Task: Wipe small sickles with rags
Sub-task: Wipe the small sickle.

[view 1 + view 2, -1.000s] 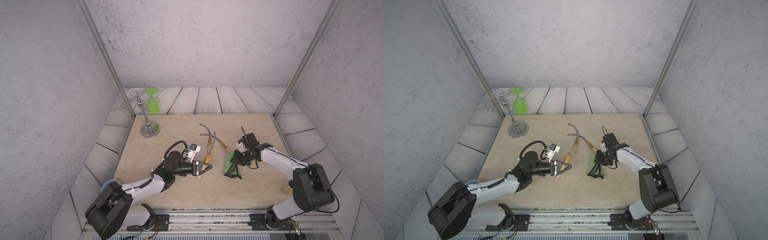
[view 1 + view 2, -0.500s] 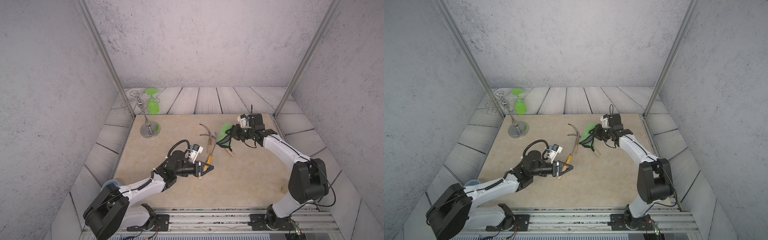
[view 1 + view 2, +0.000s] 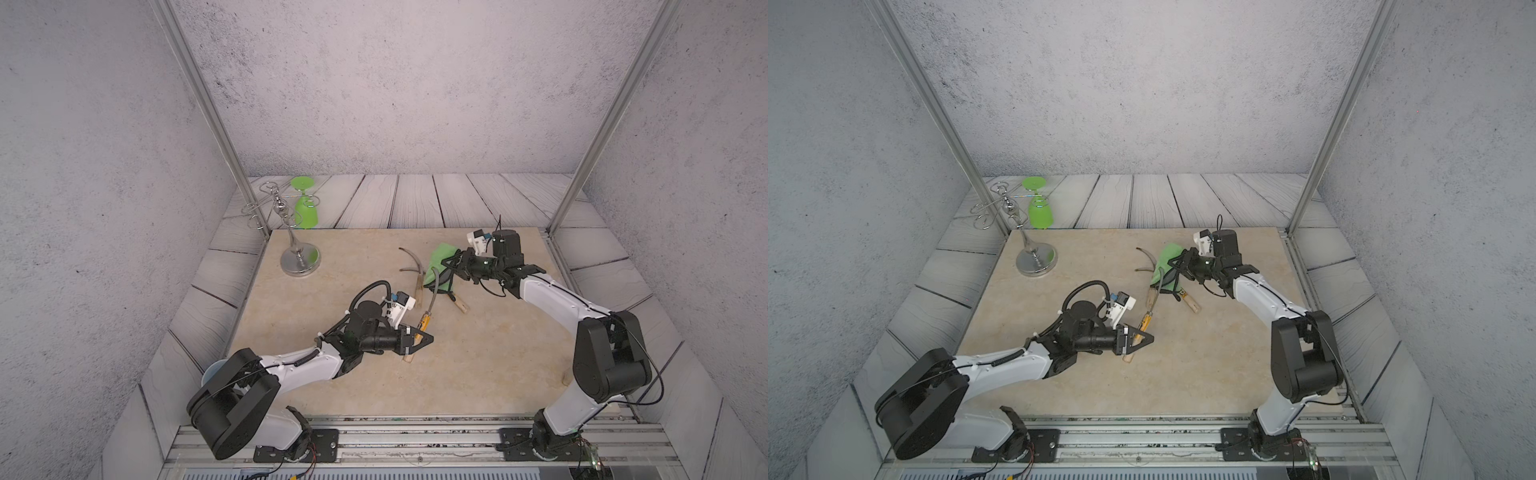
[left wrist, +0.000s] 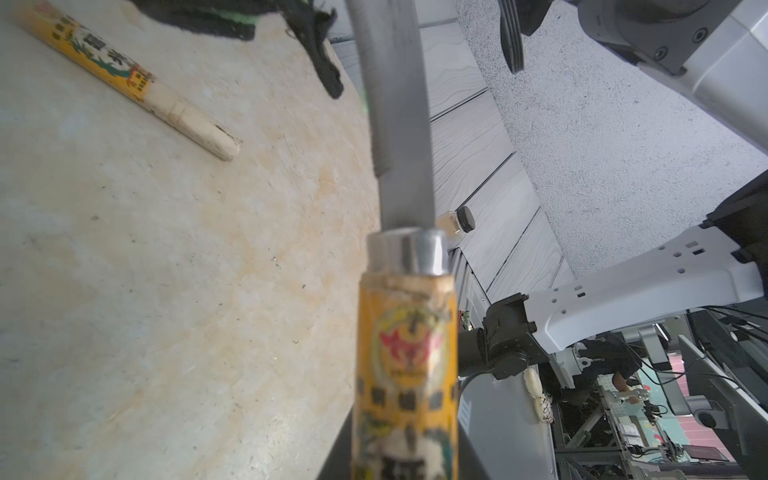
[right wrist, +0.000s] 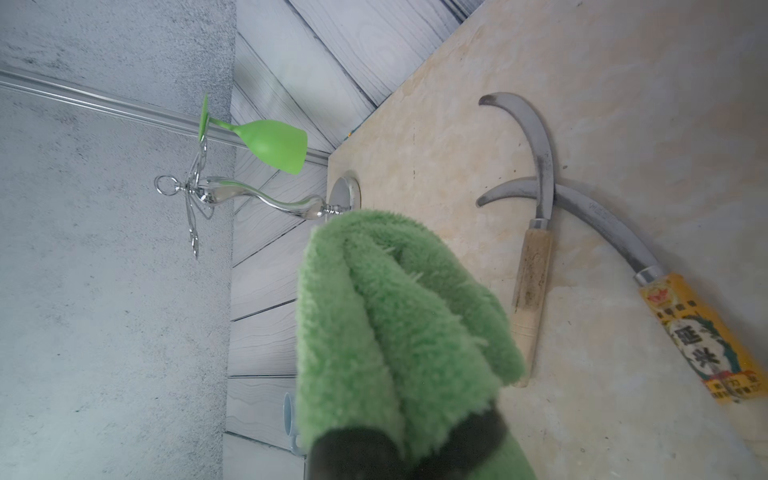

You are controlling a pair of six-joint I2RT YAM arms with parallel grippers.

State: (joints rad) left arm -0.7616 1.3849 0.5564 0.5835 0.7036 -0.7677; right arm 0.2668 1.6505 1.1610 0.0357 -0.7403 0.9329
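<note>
My left gripper (image 3: 419, 338) (image 3: 1140, 338) is shut on the orange-labelled handle of one small sickle (image 3: 424, 326) (image 4: 407, 353). Its grey blade (image 3: 434, 286) rises toward the rag. The green fuzzy rag (image 3: 438, 259) (image 3: 1167, 259) (image 5: 395, 324) hangs folded in my right gripper (image 3: 451, 266) (image 3: 1179, 264), which is shut on its black-trimmed end, well above the table. Two more sickles lie under and beside it with their blades crossed: a plain-handled one (image 3: 417, 286) (image 5: 530, 291) and a labelled one (image 3: 459, 305) (image 5: 698, 332) (image 4: 124, 79).
A chrome stand (image 3: 300, 259) at the back left holds an upside-down green glass (image 3: 305, 212). A small dark-capped jar (image 4: 461, 220) stands on the table at the right edge. A pale cup (image 3: 208, 374) sits by the left arm's base. Metal posts rise at both back corners.
My right gripper has carried the rag up from the front middle of the table to above the lying sickles. My left gripper keeps its sickle and has shifted slightly right.
</note>
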